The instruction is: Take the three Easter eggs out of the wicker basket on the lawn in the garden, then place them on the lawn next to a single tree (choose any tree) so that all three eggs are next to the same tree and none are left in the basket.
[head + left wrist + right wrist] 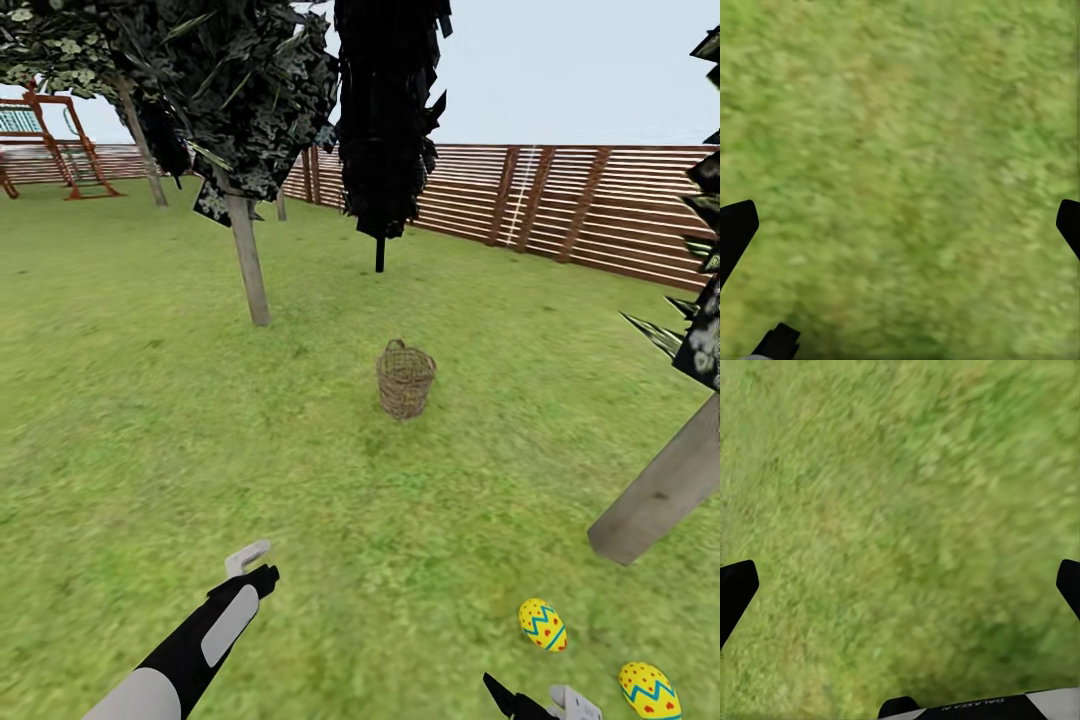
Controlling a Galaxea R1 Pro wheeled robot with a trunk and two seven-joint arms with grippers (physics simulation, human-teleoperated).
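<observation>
Left arm reaches forward from lower left of head view, black-and-white forearm angled up toward centre. Left hand (255, 565) at its tip, one pale finger and one black finger visible. In left wrist view, fingertips (736, 229) sit at opposite frame edges, spread wide, nothing between. Right hand (545, 703) low at bottom edge, black and pale fingers apart; right wrist view shows fingertips (736, 589) equally spread, holding nothing.

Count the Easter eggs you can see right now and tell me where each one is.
2. One egg lies on the lawn near the pale trunk at right; another egg lies closer to the camera, further right. A third may be hidden inside the basket.
</observation>
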